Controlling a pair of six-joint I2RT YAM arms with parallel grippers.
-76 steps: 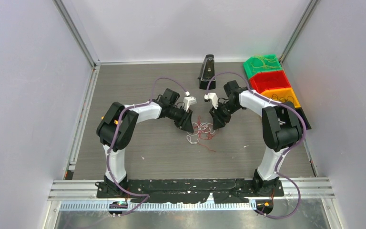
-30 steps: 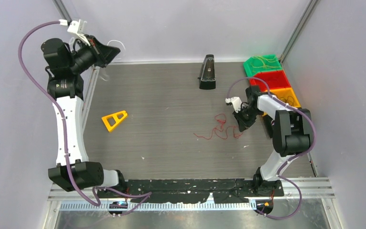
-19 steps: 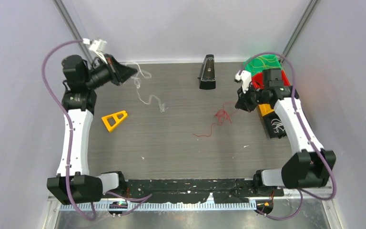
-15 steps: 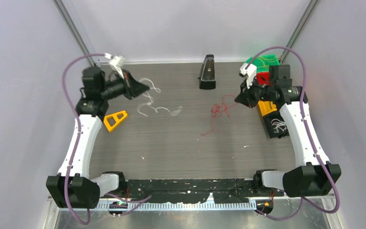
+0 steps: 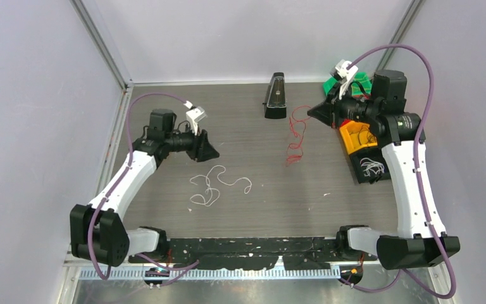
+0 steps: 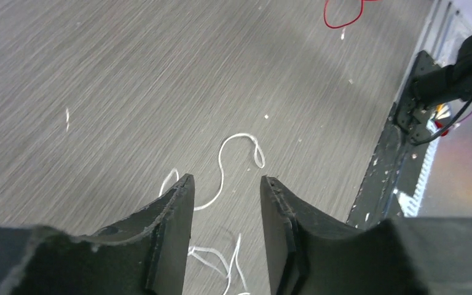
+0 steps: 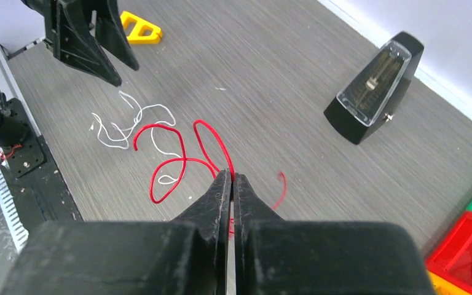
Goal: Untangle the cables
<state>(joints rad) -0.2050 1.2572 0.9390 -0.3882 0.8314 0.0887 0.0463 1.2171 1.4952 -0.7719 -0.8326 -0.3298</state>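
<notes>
On table [image 5: 329, 209], white cable [image 5: 212, 187], red cable [image 5: 295, 142] dangling

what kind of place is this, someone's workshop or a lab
Most likely a robotics lab test cell: a left arm and right arm bolted at the edge of a table, boxed in by white panels on aluminium posts, with a metronome and coloured sorting bins as props.

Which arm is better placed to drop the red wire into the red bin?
Right. The right gripper is shut on the red wire, and the red bin shows close by at the corner of its wrist view. The left gripper is open by the white wire, across the table.
</notes>
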